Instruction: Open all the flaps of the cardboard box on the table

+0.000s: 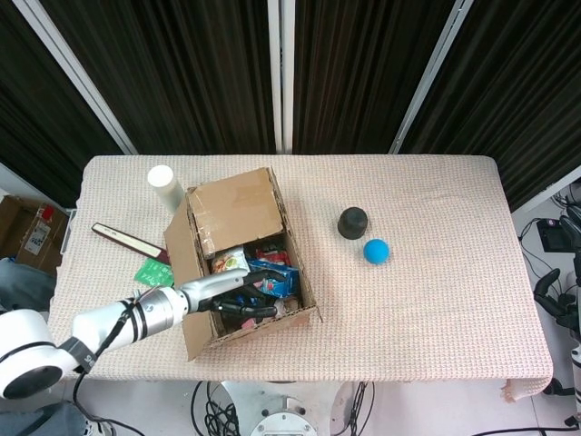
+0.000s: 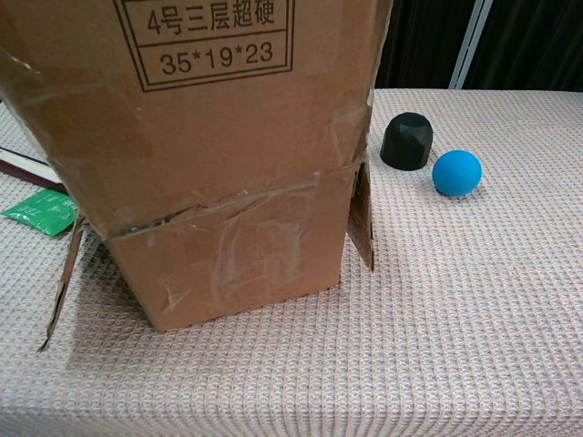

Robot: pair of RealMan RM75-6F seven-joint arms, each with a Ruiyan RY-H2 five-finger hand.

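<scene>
My left hand (image 1: 221,295), fingers spread, presses the near flap (image 1: 263,325) of the cardboard box (image 1: 238,263), gripping nothing. Box sits directly ahead of the hand, mouth upward, long axis running away from me. Right hand idle beside the table's right edge.

Ball (image 1: 376,251) right of box (image 1: 243,261), just before cap (image 1: 353,222).

Bright, even overhead light in both views, sharp focus, no motion blur. Dark curtains behind stay nearly black. Soft short shadows under the cardboard box (image 2: 228,164) and blue ball (image 2: 456,172) on the bench (image 2: 455,319). Mild glare on box tape in chest view. Slight wide-angle stretch at head view edges.
</scene>
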